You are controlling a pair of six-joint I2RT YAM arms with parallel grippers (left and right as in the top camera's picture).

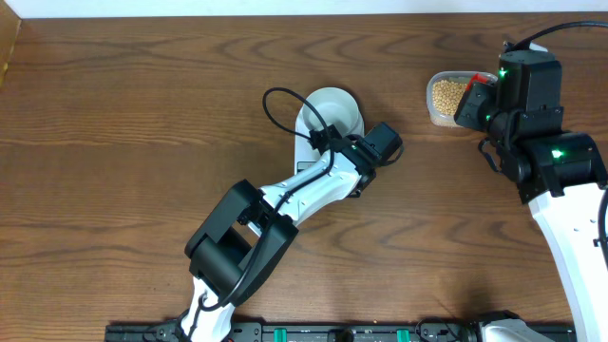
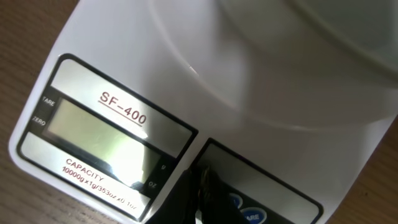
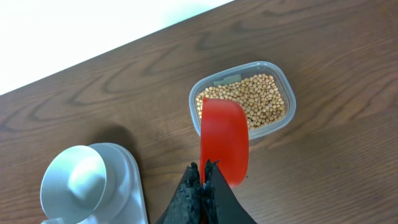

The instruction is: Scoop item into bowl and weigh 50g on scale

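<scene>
1. The scale (image 1: 306,142) was seen near the middle of the overhead view on the wooden worktop (image 1: 142,114). The white bowl (image 1: 332,107) was seated on its upper end.
2. The left gripper (image 2: 200,186) was found fully closed, with nothing between its fingers. Its tips were seen at the lower edge of the left wrist view, at the dark button panel beside the display marked SF-400. Whether a button was touched could not be told.
3. The clear tub (image 1: 446,98) was placed at the upper right of the overhead view, well apart from the scale. The beans (image 3: 261,102) were held inside it.
4. The right gripper (image 3: 203,180) was clamped on the narrow end of the red scoop (image 3: 224,140). The wide end of the scoop was held over the left part of the tub, covering some of the beans.
5. In the right wrist view, the bowl and scale were seen at the lower left, apart from the tub at the upper right.
</scene>
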